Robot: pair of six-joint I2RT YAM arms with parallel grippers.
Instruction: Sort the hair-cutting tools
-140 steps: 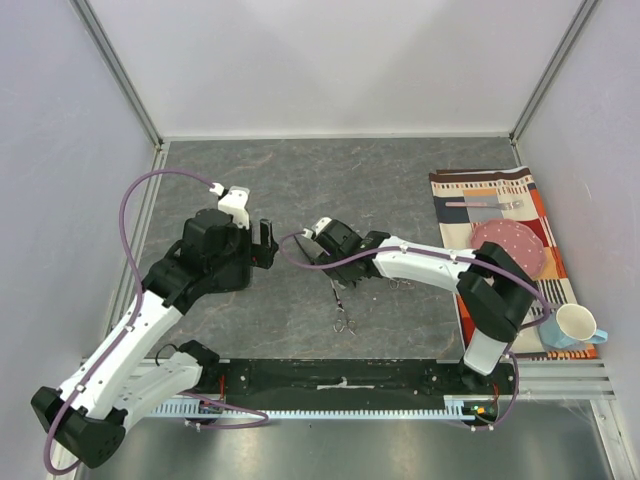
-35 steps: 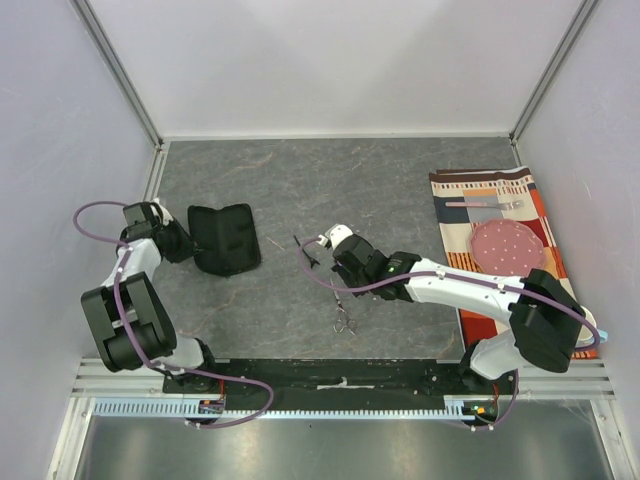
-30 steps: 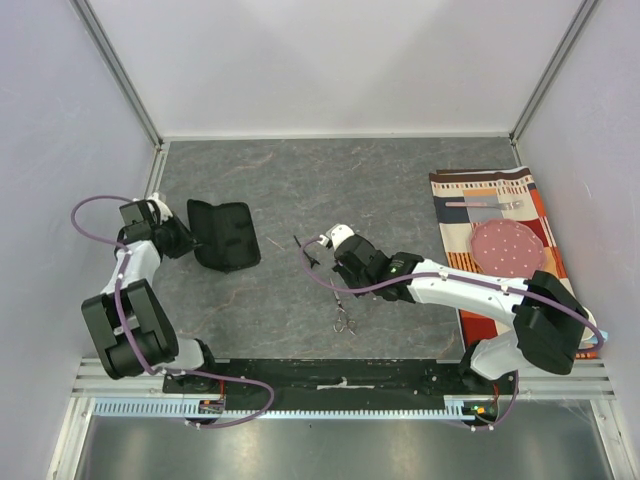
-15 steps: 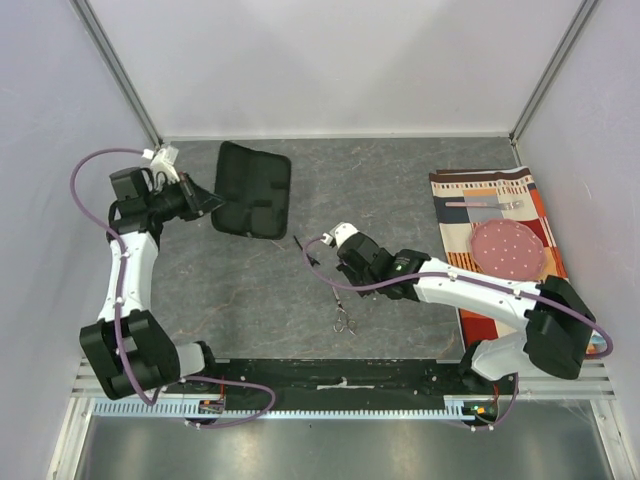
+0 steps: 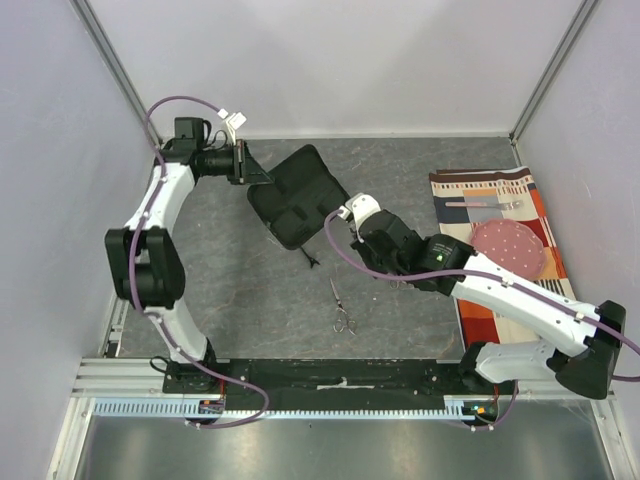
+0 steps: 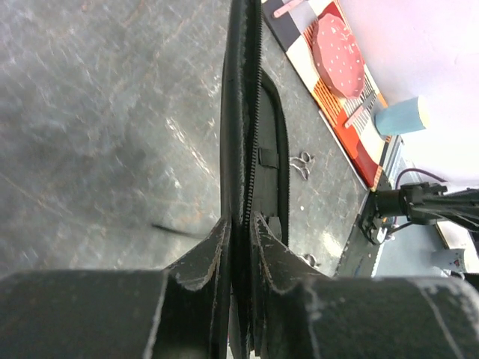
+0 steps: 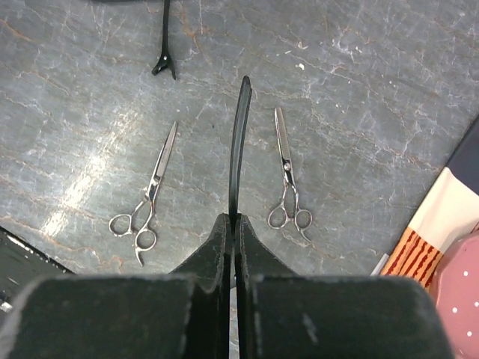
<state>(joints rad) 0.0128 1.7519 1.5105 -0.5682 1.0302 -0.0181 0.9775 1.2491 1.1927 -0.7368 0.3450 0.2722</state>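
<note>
Up at the far left, left gripper [image 6: 238, 224]: clamped on the edge of the black pouch [image 5: 300, 195], one finger pressed to each face.
Black pouch: held up off the table [image 5: 230, 290], tilted, its zip edge seen end-on from the left wrist, where the view is split in two by it.
Right gripper [image 7: 236, 221]: fingers squeezed together on a thin black stick [image 7: 238, 142], which is pointed straight out ahead of them, above the table.
Pouch and right gripper: seen just beside each other from above; contact cannot be told.
Scissors [image 7: 153, 183]: laid flat on the table in the open, closed, ring handles toward the arm bases, off to one side of the held stick.
Second scissors [image 7: 287, 168]: flat on the table on the other side of the stick, also closed; from above it is largely hidden under the right arm [image 5: 470, 275].
Black clip [image 7: 165, 45]: flat on the table beyond the stick's tip, close under the hanging pouch's near corner.
Placemat [image 5: 520, 190]: spread along the right edge of the table, well apart from the tools.
On the placemat: a maroon plate [image 5: 508, 247] and, beyond it, a fork [image 5: 480, 203].
Blue cup [image 6: 400, 116]: caught only by the left wrist camera, at the near end of the placemat.
</note>
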